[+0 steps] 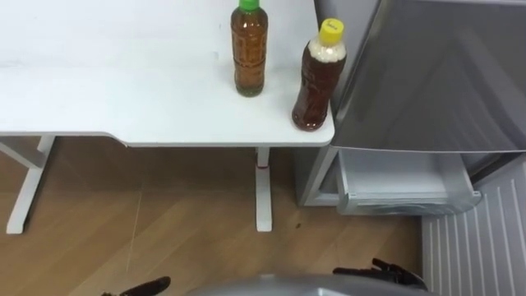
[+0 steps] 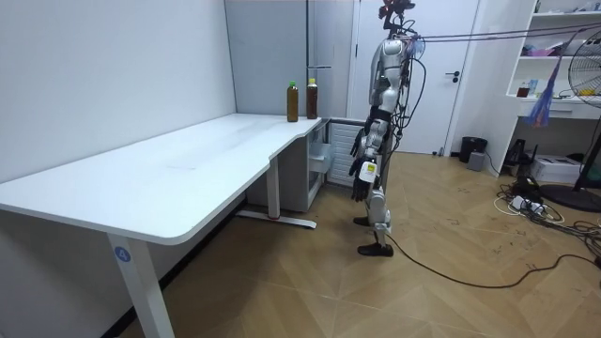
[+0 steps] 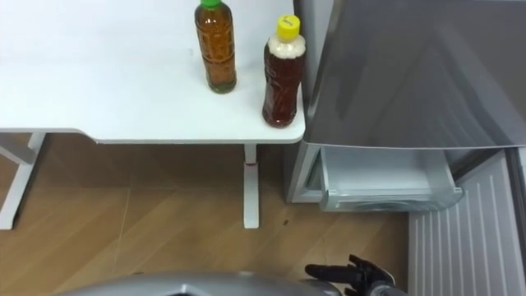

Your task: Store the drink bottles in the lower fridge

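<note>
So your left hand (image 1: 148, 287) and right hand (image 3: 353, 274) hang loose and empty, with the green-capped bottle (image 1: 249, 51) and yellow-capped bottle (image 1: 318, 78) on the desk (image 1: 123, 99) by the fridge (image 1: 444, 74).

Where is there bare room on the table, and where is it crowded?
The table is bare left of the green-cap bottle and along its front edge. It is crowded at the right corner: the yellow-cap bottle stands close to the fridge, a narrow gap between the bottles. The open drawer looks bare.
</note>
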Robot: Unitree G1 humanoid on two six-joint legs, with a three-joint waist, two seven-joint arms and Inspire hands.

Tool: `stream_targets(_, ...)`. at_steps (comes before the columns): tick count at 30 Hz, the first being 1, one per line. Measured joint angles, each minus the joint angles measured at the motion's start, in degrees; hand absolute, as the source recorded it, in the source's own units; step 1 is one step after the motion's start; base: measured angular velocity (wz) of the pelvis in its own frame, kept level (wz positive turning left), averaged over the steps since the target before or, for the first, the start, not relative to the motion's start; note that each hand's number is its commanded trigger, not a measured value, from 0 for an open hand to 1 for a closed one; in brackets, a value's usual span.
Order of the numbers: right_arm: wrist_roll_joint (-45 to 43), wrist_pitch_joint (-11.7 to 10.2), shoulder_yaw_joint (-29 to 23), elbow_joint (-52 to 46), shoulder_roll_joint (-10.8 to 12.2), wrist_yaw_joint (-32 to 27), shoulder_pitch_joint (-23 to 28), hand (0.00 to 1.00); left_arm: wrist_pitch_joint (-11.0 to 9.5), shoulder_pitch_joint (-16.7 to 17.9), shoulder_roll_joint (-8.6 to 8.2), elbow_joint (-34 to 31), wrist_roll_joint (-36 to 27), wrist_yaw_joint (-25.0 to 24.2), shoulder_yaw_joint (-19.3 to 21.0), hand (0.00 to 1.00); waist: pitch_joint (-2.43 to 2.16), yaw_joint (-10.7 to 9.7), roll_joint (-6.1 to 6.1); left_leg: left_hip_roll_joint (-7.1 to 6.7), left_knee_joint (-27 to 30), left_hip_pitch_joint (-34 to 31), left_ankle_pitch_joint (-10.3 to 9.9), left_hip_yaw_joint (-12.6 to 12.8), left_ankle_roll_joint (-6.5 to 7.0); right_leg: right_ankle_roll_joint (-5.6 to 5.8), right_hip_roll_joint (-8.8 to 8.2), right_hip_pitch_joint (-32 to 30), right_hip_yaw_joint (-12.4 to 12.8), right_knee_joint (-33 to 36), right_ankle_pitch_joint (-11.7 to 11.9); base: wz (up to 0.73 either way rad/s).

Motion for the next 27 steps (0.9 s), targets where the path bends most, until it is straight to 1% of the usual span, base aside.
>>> stream_targets(2, -0.1, 0.0, -0.1, -0.4, 0.0, -0.7, 0.4, 0.0, 0.0, 0.0, -0.04, -2.0, -4.1, 1.9, 2.1, 0.0, -0.04, 0.5, 0.07, 0.01, 0.0, 0.0, 0.0, 0.0, 0.0, -0.01, 0.0, -0.1, 0.0, 0.1, 0.0, 0.0)
stream_targets(3, -0.1, 0.0, -0.1, -0.7, 0.0, -0.9, 0.5, 0.0, 0.0, 0.0, -0.04, -2.7, -5.0, 2.4, 2.4, 0.0, -0.07, 0.8, 0.13, 0.01, 0.0, 0.0, 0.0, 0.0, 0.0, -0.01, 0.0, -0.1, 0.0, 0.1, 0.0, 0.0)
stream_targets(5, -0.1, -0.1, -0.4, -1.2, 0.0, -1.3, 1.1, 0.0, -0.9, 0.0, 0.0, -5.0, -8.8, 4.3, 2.6, 0.0, -0.05, 1.3, 0.11, 0.01, 0.0, 0.0, 0.0, 0.0, 0.01, -0.02, 0.0, -0.1, 0.0, 0.1, 0.0, 0.0)
stream_targets(7, -0.5, -0.1, -0.5, -1.2, 0.0, -1.6, 1.0, 0.0, -1.7, -0.4, 0.01, -5.6, -10.2, 5.2, 3.5, 0.0, -0.14, 1.4, 0.25, 0.0, 0.0, -0.1, 0.0, -0.1, 0.01, -0.02, 0.01, 0.0, 0.0, 0.2, 0.0, 0.0)
stream_targets(9, -0.5, -0.1, -0.6, -1.5, 0.0, -2.1, 1.0, 0.0, -1.8, -0.6, -0.04, -7.6, -11.3, 7.0, 3.6, 0.0, -0.15, 1.4, 0.26, 0.0, 0.1, -0.2, 0.0, -0.1, 0.01, -0.04, 0.02, 0.0, 0.0, 0.3, 0.0, 0.0)
stream_targets(11, -0.5, -0.1, -0.7, -2.1, 0.0, -2.7, 1.3, 0.0, -2.0, -0.7, -0.05, -11.7, -11.4, 9.6, 3.6, 0.0, -0.17, 1.4, 0.21, -0.01, 0.1, -0.2, 0.0, -0.2, 0.01, -0.04, 0.02, -0.2, -0.1, 0.2, 0.0, 0.0)
stream_targets(12, -0.5, -0.1, -0.8, -2.3, 0.0, -2.9, 1.5, 0.0, -2.3, -0.8, -0.04, -12.8, -11.4, 10.3, 3.6, 0.0, -0.18, 1.4, 0.19, -0.02, 0.1, -0.1, 0.0, -0.3, 0.01, -0.04, 0.01, -0.2, -0.2, 0.2, 0.0, 0.0)
stream_targets(14, -0.6, -0.1, -0.8, -2.5, 0.0, -3.3, 1.5, 0.0, -3.8, -1.1, -0.02, -17.9, -11.3, 13.0, 3.0, 0.0, -0.2, 1.1, 0.2, -0.02, 0.1, -0.4, -0.1, -0.7, 0.02, -0.04, -0.01, -0.3, -0.4, 0.2, 0.0, 0.02)
stream_targets(15, -0.7, -0.1, -0.8, -2.5, 0.0, -3.4, 1.5, 0.0, -4.3, -1.3, -0.02, -19.0, -11.3, 13.6, 2.8, 0.0, -0.22, 1.1, 0.23, -0.02, 0.1, -0.4, -0.1, -0.7, 0.02, -0.04, -0.01, -0.3, -0.4, 0.2, 0.0, 0.0)
stream_targets(17, -1.4, -0.2, -0.9, -3.0, 0.0, -4.5, 1.7, 0.0, -6.1, -2.0, 0.1, -21.8, -11.3, 15.9, 1.7, 0.0, -0.33, 1.1, 0.51, -0.02, 0.1, -0.4, -0.1, -0.6, 0.02, -0.04, -0.01, -0.2, -0.4, 0.3, 0.0, 0.0)
stream_targets(18, -1.8, -0.2, -0.9, -3.4, 0.0, -4.7, 1.8, 0.0, -6.3, -2.1, 0.1, -22.5, -11.3, 16.4, 1.5, 0.0, -0.35, 1.1, 0.57, -0.02, 0.1, -0.3, -0.1, -0.6, 0.02, -0.04, 0.0, -0.1, -0.4, 0.4, 0.0, 0.0)
stream_targets(20, -2.7, -0.4, -0.9, -4.5, 0.0, -5.2, 2.3, 0.0, -6.9, -2.2, 0.25, -24.5, -9.7, 18.5, 0.6, 0.0, -0.33, 1.0, 0.68, -0.01, 0.0, -0.1, -0.1, -0.7, 0.02, -0.04, 0.03, -0.1, -0.5, 0.4, 0.0, -0.04)
stream_targets(22, -3.5, -0.9, -1.0, -4.7, 0.0, -5.4, 2.6, 0.0, -7.1, -2.2, 0.24, -25.9, -7.3, 19.9, 0.7, 0.0, -0.3, 1.0, 0.55, -0.01, 0.0, -0.1, -0.1, -0.7, 0.02, -0.04, 0.03, -0.1, -0.5, 0.4, 0.0, 0.0)
stream_targets(23, -4.3, -1.4, -1.4, -5.0, 0.0, -5.5, 3.0, 0.0, -7.3, -2.2, 0.24, -27.1, -5.6, 21.1, 1.0, 0.0, -0.3, 0.9, 0.52, -0.02, 0.0, -0.1, -0.1, -0.8, 0.02, -0.04, 0.03, -0.1, -0.5, 0.4, 0.0, 0.0)
stream_targets(24, -4.6, -1.7, -1.7, -5.2, 0.0, -5.5, 3.3, 0.0, -7.3, -2.2, 0.24, -28.1, -5.5, 22.0, 1.2, 0.0, -0.29, 0.9, 0.51, -0.02, 0.0, -0.1, -0.1, -0.8, 0.02, -0.04, 0.03, -0.1, -0.5, 0.4, 0.0, 0.0)
stream_targets(25, -5.2, -2.0, -2.2, -5.2, 0.0, -5.6, 3.4, 0.0, -8.0, -2.2, 0.25, -30.4, -5.5, 23.5, 1.5, 0.0, -0.29, 0.9, 0.5, -0.04, 0.0, -0.1, -0.1, -0.9, 0.02, -0.05, 0.02, 0.0, -0.6, 0.4, 0.0, 0.05)
stream_targets(26, -5.5, -2.2, -2.7, -5.2, 0.0, -5.8, 3.4, 0.0, -9.2, -2.2, 0.33, -32.5, -5.3, 25.2, 1.6, 0.0, -0.29, 0.7, 0.52, -0.03, 0.0, -0.1, -0.1, -0.9, 0.02, -0.05, 0.02, 0.0, -0.7, 0.4, 0.0, 0.04)
stream_targets(27, -5.5, -2.2, -2.8, -5.1, 0.0, -5.9, 3.4, 0.0, -9.6, -2.2, 0.36, -33.6, -4.5, 26.0, 1.6, 0.0, -0.29, 0.7, 0.58, -0.02, 0.0, -0.1, -0.1, -0.9, 0.02, -0.05, 0.02, 0.0, -0.7, 0.4, 0.0, 0.0)
